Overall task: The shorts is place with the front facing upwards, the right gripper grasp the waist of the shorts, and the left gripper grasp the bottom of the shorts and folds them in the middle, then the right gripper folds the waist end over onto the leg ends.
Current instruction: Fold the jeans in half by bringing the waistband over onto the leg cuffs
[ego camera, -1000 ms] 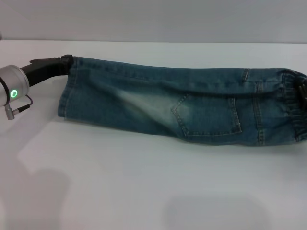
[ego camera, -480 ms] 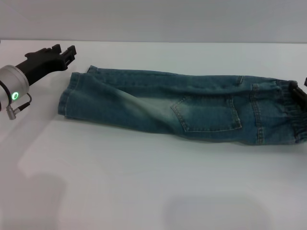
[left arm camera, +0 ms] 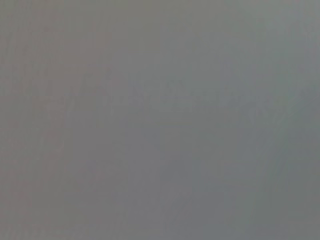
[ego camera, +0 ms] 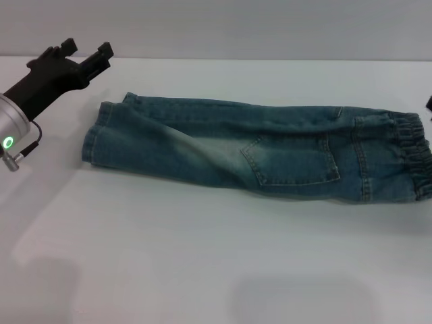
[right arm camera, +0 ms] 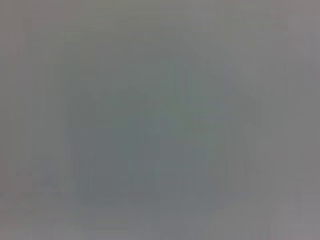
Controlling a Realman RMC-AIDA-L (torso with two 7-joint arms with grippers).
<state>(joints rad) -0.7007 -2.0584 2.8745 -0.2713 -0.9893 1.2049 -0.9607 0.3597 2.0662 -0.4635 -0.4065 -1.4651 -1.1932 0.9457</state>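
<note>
1. The tabletop point(ego camera: 202, 270) is white and fills most of the head view, with a grey wall behind it.
2. The shorts point(ego camera: 256, 152) lie flat on the tabletop, folded lengthwise into one long strip that runs across from the robot's left to its right. A back pocket with tan stitching faces up near the middle.
3. The waist point(ego camera: 412, 155), a puckered elastic band, is at the strip's right end, close to the edge of the view.
4. The leg ends point(ego camera: 94, 135) are at the strip's left end, flat on the tabletop.
5. The left claw point(ego camera: 86, 52) hovers beyond and to the left of the leg ends, clear of the denim, with its prongs spread apart and nothing between them.
6. The right claw point(ego camera: 429, 102) shows only as a dark sliver at the right edge, just beyond the waist; I cannot tell its state.
7. Both wrist views show only plain grey.
</note>
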